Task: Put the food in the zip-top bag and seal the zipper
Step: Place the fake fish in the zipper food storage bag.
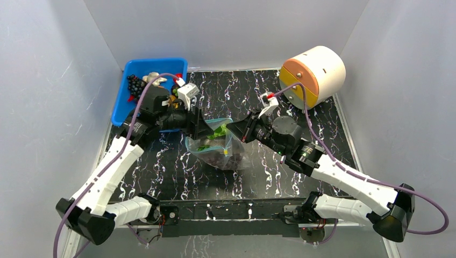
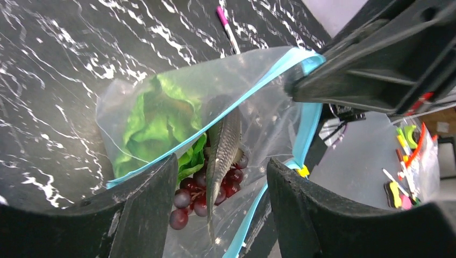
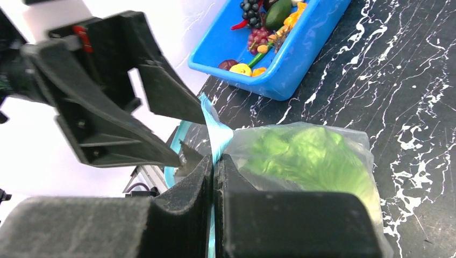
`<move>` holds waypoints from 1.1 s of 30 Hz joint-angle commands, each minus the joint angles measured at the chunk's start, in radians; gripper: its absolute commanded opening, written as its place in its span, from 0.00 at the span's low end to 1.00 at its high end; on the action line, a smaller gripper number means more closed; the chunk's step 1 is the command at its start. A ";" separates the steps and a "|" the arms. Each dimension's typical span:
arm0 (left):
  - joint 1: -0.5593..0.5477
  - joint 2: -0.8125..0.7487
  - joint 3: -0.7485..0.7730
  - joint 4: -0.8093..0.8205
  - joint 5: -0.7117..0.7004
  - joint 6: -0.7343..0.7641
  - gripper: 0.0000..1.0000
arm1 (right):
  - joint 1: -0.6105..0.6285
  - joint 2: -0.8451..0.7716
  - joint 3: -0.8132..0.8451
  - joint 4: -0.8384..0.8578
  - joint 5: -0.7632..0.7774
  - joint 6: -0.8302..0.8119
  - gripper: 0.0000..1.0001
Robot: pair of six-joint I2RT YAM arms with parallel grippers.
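The clear zip-top bag lies mid-table with its mouth held up between both grippers. Inside it sit a green lettuce head, a dark purple grape bunch and a grey fish-shaped piece. My left gripper is open over the bag's mouth, one finger on each side, touching no food. The teal zipper runs along the rim, with a yellow slider tab at one end. My right gripper is shut on the zipper strip, beside the lettuce.
A rigid blue bin with more toy foods stands at the back left, behind the left arm. A cream-and-orange cylinder lies at the back right. A pink-tipped pen lies on the black marbled table.
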 commanded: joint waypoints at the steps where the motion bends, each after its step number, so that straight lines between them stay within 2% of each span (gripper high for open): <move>1: -0.004 -0.050 0.089 -0.061 -0.104 -0.004 0.60 | 0.003 -0.049 0.025 0.076 0.057 -0.004 0.00; 9: -0.004 -0.063 0.119 -0.150 -0.336 0.011 0.59 | 0.003 -0.052 0.023 0.084 0.052 0.000 0.00; 16: -0.004 -0.052 0.039 -0.182 -0.366 0.044 0.63 | 0.003 -0.059 0.029 0.060 0.116 0.032 0.00; 19: -0.004 -0.050 -0.011 -0.134 -0.345 0.037 0.64 | 0.003 -0.059 0.037 -0.017 0.199 0.080 0.00; 22: -0.004 -0.020 -0.047 -0.085 -0.337 0.023 0.63 | 0.003 -0.061 0.003 0.013 0.173 0.097 0.00; 23: -0.004 -0.003 -0.053 -0.076 -0.340 0.020 0.60 | 0.003 -0.065 -0.008 0.030 0.163 0.102 0.00; 25: -0.004 0.040 -0.057 -0.063 -0.350 0.017 0.46 | 0.003 -0.068 -0.023 0.060 0.150 0.105 0.00; 26: -0.005 0.058 -0.060 -0.054 -0.355 0.016 0.34 | 0.003 -0.068 -0.025 0.060 0.149 0.105 0.00; 27: -0.004 0.074 -0.060 -0.052 -0.356 0.015 0.18 | 0.003 -0.068 -0.026 0.055 0.152 0.105 0.00; 29: -0.004 0.093 -0.044 -0.058 -0.350 0.010 0.00 | 0.003 -0.066 -0.027 0.033 0.163 0.106 0.00; 33: -0.004 0.084 0.026 -0.046 -0.328 -0.043 0.00 | 0.003 -0.048 -0.014 -0.054 0.209 0.117 0.00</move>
